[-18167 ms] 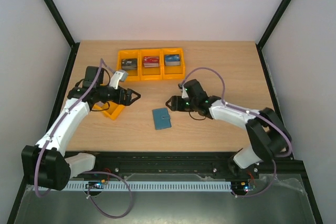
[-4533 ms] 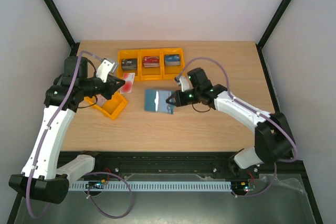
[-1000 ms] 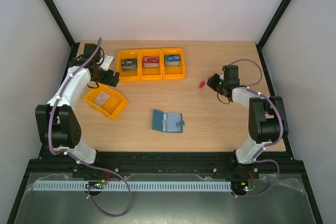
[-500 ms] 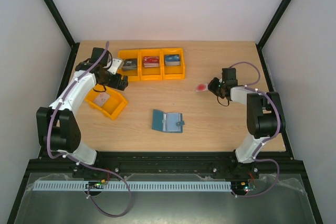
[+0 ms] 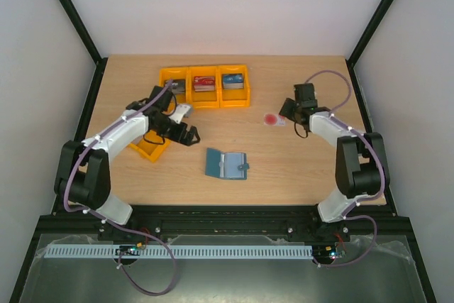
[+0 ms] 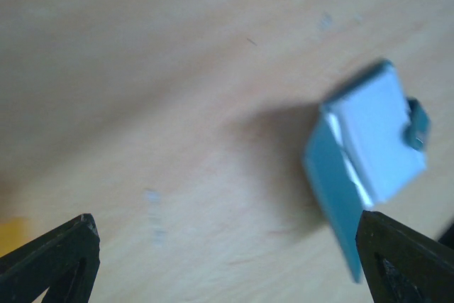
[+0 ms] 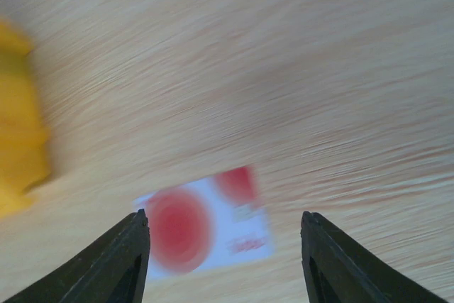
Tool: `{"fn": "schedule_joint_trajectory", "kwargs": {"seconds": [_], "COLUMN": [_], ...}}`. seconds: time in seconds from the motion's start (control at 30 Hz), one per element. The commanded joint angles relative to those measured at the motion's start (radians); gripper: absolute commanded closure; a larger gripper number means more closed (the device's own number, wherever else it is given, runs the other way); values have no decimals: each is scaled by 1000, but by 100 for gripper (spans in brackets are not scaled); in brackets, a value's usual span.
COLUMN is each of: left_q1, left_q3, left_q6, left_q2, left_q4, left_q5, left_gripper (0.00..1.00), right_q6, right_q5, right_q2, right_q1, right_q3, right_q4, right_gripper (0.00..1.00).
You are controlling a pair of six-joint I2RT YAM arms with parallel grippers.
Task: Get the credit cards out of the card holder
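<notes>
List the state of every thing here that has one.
Teal folding card holder: open.
White card with red round mark: lying flat, not gripped.
Left gripper: open, empty.
Right gripper: open, empty, at the white card.

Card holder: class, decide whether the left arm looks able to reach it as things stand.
Probably yes: the left gripper, jaws open, hangs close to the card holder, with nothing between them.

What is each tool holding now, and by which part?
Nothing is held. The right tool is open over the red-marked card, lying flat on the table; the left tool is open, apart from the card holder.
</notes>
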Motion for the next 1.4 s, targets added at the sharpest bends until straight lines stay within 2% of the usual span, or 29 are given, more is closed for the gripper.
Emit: {"fn": "schedule_joint_trajectory", "kwargs": {"seconds": [0.0, 0.17, 0.27, 0.4, 0.6, 0.7, 0.8, 0.83, 0.97, 1.1, 1.17, 1.37], "left_q1": [-62, -97, -105, -134, -217, -236, -239, -239, -237, -238, -227, -168], "left_q3": [-92, -139, -177, -192, -172, -156, -145, -140, -90, 66, 148, 388], "left_q6": [-146, -274, -333, -379, -385, -381, -368, -357, -248, -46, 30, 178], "left_q2": [9, 62, 84, 128, 188, 219, 230, 230, 214, 194, 169, 92], "left_q4": [91, 187, 242, 288, 311, 314, 307, 303, 226, 57, -15, -237], "left_q5": [259, 328, 343, 373, 385, 388, 386, 388, 371, 246, 202, 238], "left_gripper": [1, 2, 6, 20, 33, 53, 88, 95, 98, 98, 98, 98], "right_q6": [-97, -158, -140, -94, -47, -21, -38, -47, -108, -181, -212, -304], "right_q5": [67, -192, -292, -400, -429, -462, -476, -474, -464, -515, -557, -661], "right_q2": [-69, -53, -70, -70, -37, -31, -29, -33, -76, -166, -238, -444], "right_q1": [183, 340, 391, 436, 492, 495, 495, 494, 481, 417, 378, 324], "right_q3": [23, 0, -50, -147, -215, -224, -206, -198, -166, -158, -168, -183], "right_q4": [-135, -226, -236, -176, -108, -61, -60, -65, -93, -91, -60, 64], "right_gripper": [42, 43, 47, 58, 76, 82, 83, 83, 76, 67, 60, 35]}}
